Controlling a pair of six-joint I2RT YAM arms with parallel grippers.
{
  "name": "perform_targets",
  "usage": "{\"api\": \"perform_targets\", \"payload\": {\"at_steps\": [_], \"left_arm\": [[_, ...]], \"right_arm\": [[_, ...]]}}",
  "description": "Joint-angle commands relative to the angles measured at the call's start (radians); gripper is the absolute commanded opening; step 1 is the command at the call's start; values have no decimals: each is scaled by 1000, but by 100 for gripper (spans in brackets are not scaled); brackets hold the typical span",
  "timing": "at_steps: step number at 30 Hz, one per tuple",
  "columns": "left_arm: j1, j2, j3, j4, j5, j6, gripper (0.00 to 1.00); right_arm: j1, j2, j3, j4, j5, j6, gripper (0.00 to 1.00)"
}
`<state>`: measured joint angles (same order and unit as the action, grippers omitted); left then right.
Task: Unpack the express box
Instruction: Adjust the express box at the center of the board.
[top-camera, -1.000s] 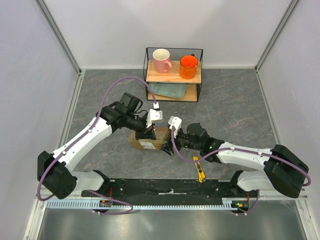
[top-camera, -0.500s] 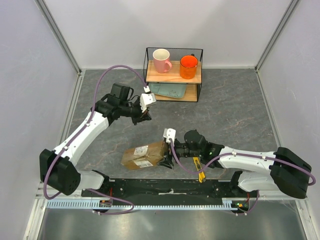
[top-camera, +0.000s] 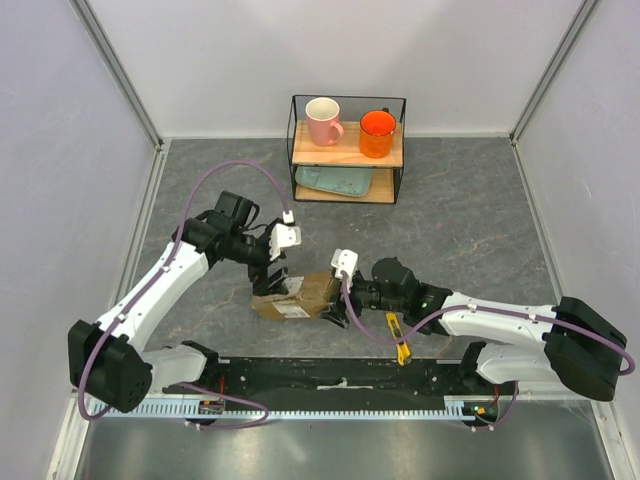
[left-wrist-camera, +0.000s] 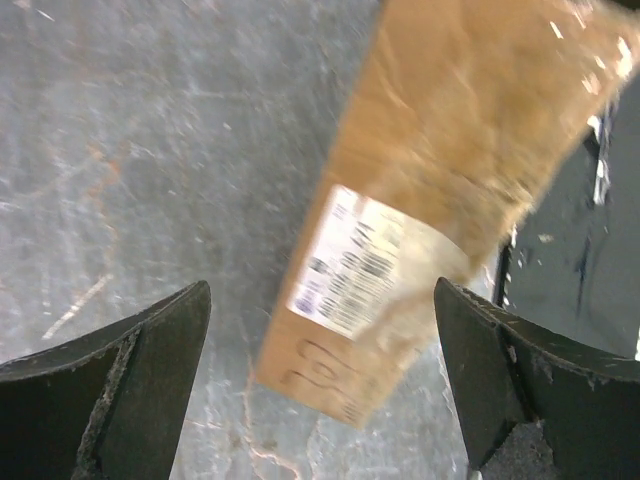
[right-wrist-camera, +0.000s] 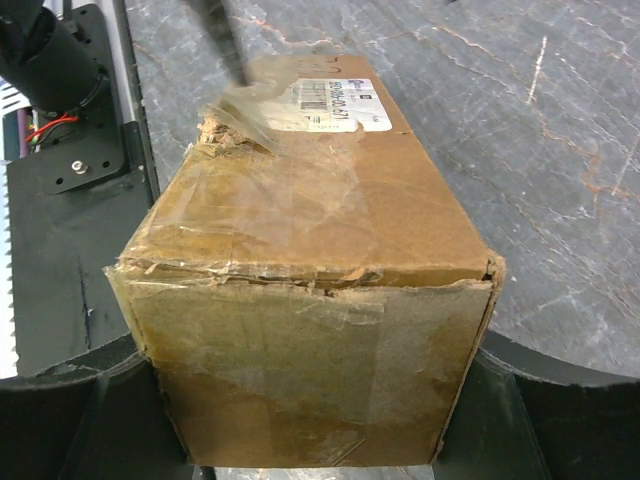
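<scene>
Likely a robot test lab: white panel walls (top-camera: 330, 50), aluminium frame posts (top-camera: 118, 72).

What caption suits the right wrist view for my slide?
Right pincer clamps the taped end of the express box, white label on its top face, grey table beneath.

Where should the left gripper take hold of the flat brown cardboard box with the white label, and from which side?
Probably the end bearing the white label, pinched across its narrow width from above. Both long sides of the brown cardboard box are exposed, the right gripper clamps the opposite end, and the open left gripper hangs over that label.
</scene>
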<state>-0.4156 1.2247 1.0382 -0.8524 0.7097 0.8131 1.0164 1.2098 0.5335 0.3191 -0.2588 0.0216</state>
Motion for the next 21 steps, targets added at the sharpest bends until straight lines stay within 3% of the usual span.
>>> {"api": "perform_targets", "payload": {"at_steps": [1,10,21], "left_arm": [[8,-45,-64,-102,42,158,99],[8,-7,-99,32,51,143,99],[32,-5,-76,95,-46,135,99]], "right_arm": [[-22,-13,28,28,26,-8,0],[-33,13,48,14,-8,0,0],[-32,37,56,3,-79,9,0]]}}
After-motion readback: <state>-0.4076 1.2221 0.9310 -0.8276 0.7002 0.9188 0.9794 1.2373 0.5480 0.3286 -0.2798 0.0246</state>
